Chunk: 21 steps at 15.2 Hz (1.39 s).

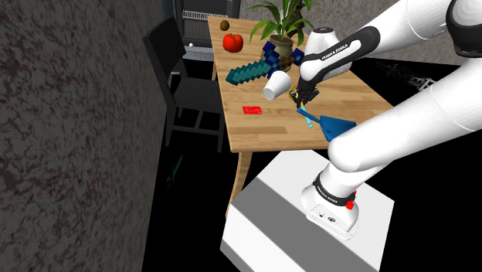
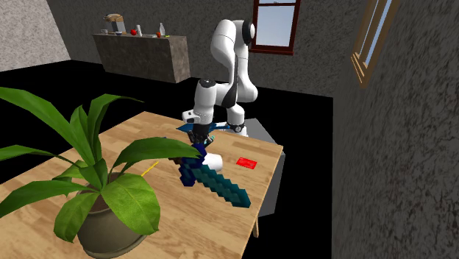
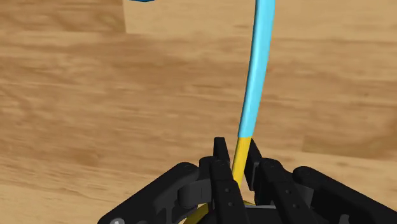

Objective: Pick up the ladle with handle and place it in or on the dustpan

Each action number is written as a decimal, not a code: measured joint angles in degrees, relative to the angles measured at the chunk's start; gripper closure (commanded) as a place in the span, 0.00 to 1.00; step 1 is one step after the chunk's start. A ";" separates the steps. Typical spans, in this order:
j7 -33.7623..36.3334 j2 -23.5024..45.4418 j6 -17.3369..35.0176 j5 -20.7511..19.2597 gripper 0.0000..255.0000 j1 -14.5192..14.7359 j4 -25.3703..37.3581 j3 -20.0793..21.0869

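Observation:
The ladle has a thin handle (image 3: 257,76), yellow at the near end and light blue further out. My gripper (image 3: 236,153) is shut on the yellow end, and both fingers clasp it. In the shoulder view the gripper (image 1: 297,96) is low over the wooden table (image 1: 263,131), with the light blue handle (image 1: 308,118) running from it toward the stand. The dark blue dustpan (image 1: 337,126) lies at the table's near edge, right beside that handle. The ladle's bowl is hidden behind the hand. In the second exterior view the gripper (image 2: 200,134) is behind the white cup.
A teal pixel sword (image 1: 251,71), a tipped white cup (image 1: 276,85) and a red card (image 1: 252,110) lie to the shoulder view's left of the gripper. A red fruit (image 1: 232,42) and a potted plant (image 1: 282,31) stand at the far end. A dark chair (image 1: 181,77) is beside the table.

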 measured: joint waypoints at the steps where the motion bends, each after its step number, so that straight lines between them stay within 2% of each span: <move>1: 0.02 -0.02 0.01 -0.01 1.00 -0.01 0.02 -0.01; 7: -0.17 -0.40 -0.51 0.08 1.00 0.01 0.13 0.01; 21: -2.76 -7.81 -13.14 2.66 1.00 0.90 5.37 1.23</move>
